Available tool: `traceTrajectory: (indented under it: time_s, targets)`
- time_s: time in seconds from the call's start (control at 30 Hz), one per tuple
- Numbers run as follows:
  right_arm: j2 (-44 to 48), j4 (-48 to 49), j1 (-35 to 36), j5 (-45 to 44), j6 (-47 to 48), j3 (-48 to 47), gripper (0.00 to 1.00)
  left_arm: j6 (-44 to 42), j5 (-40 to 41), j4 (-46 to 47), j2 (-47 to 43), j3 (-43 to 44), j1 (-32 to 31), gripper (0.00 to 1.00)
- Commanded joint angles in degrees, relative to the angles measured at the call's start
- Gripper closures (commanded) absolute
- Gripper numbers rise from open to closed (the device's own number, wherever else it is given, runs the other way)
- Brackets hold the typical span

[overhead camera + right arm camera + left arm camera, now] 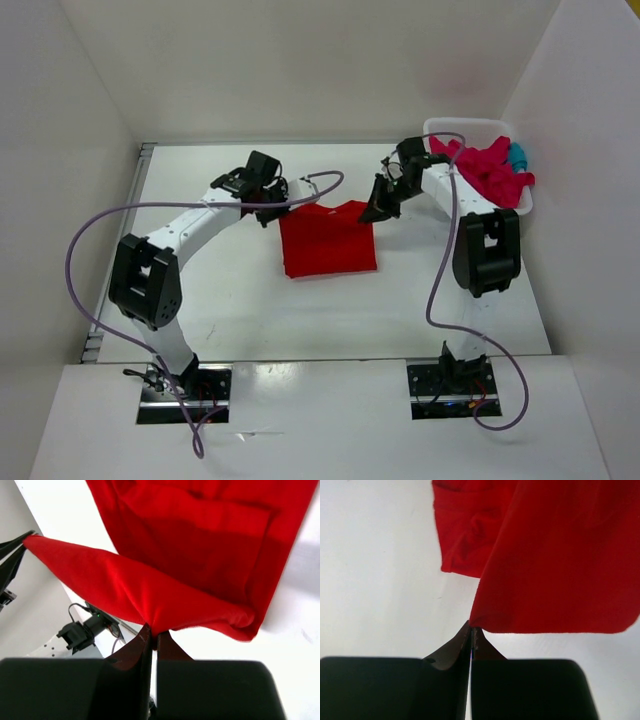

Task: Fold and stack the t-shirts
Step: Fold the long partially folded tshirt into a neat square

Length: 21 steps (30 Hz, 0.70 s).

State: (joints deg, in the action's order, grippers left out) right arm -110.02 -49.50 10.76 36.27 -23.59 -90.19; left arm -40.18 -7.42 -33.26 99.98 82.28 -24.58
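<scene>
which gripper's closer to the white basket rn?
Right. The right gripper pinches the red t-shirt at its far right corner, just left of the basket. The left gripper pinches the opposite far corner, farther left.

The red t-shirt (328,240) is plain bright red with no print, and darker where its folds cast shade. In the basket (465,122), the crimson-pink t-shirt (488,170) is a deeper, pinkish red, and the teal-blue t-shirt (518,155) shows as a small teal patch. The basket is white, and so is the tabletop (230,300). The left gripper (268,214) and right gripper (376,210) are black. The arms (190,228) are white with black joints, and their cables (67,268) are pale purple.
</scene>
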Motion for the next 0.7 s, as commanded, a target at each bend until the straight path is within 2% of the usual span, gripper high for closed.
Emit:
traceTrajectory:
  time_s: [0.0, 0.23, 0.37, 0.57, 0.67]
  targets:
    - [-3.35, 3.25, -0.75, 1.78, 0.49, -3.50, 1.00, 0.81, 1.53, 6.00, 1.26, 1.13, 1.54, 1.00]
    - [-10.20, 4.85, -1.27, 1.79, -1.28, -11.57, 1.00, 0.81, 2.94, 10.75, 4.87, -0.45, 1.55, 1.00]
    - [-11.45, 4.85, -1.80, -1.10, -2.94, -13.86, 1.00, 0.81, 2.94, 13.99, 8.55, 0.07, 1.55, 1.00]
    - [-12.68, 5.46, -2.33, -2.26, -4.79, -13.25, 1.00, 1.60, 2.94, 14.71, 12.95, 4.90, 1.55, 1.00]
    - [-13.73, 9.76, -3.55, -1.21, -6.90, -12.73, 1.00, 1.60, 3.47, 15.24, 14.36, 6.04, 2.08, 1.00]
